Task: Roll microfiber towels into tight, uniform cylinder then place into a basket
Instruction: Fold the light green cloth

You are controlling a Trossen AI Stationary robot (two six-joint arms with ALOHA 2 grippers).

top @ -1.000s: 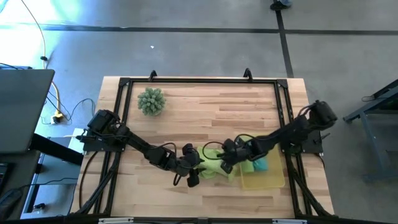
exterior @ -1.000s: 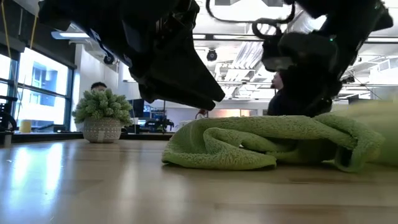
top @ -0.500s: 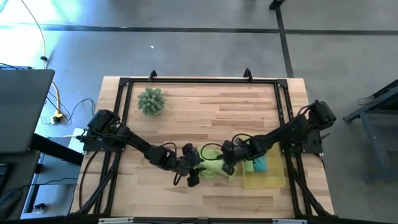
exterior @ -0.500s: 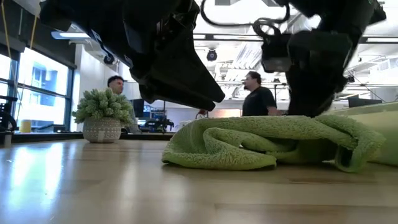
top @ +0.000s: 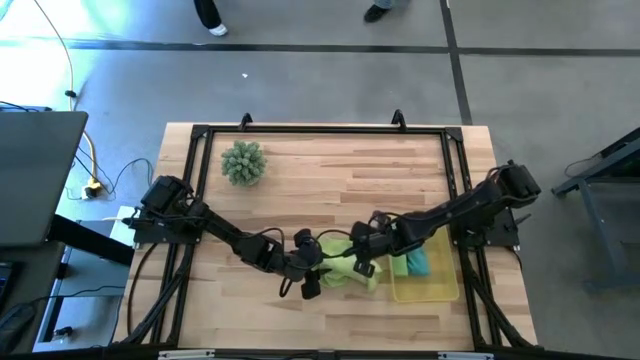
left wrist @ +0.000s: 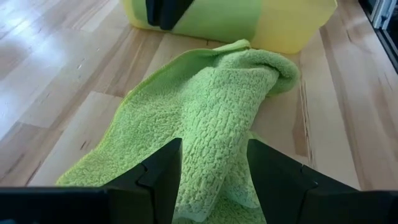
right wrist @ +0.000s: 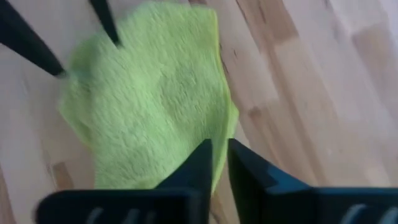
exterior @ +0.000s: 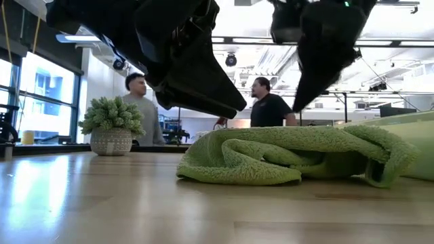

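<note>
High view: the left gripper [top: 312,272] is hovering at the near edge of a crumpled lime-green towel [top: 345,266] lying on the wooden counter [top: 330,180], its fingers standing apart. The right gripper [top: 362,258] is reaching over the same towel from the other side. A translucent yellow basket [top: 432,287] is sitting just beside the towel, with a teal towel [top: 418,263] and another green one inside it. A spiky green plant ball [top: 243,162] is standing well apart at the far left of the counter.

Low view: the lime-green towel [exterior: 291,156] is lying bunched in loose folds on the counter, both dark arms hanging above it. The plant ball [exterior: 112,125] is resting at the left, and two people [exterior: 271,105] are standing in the room behind.

Left wrist view: the two dark fingers [left wrist: 158,177] are spread wide on either side of a fold of the towel [left wrist: 214,112], not pinching it; the basket [left wrist: 292,22] is lying beyond.

Right wrist view: the fingers [right wrist: 200,163] are standing almost together, a narrow gap between them, over the edge of the towel [right wrist: 149,93]; whether cloth is caught between them cannot be told
</note>
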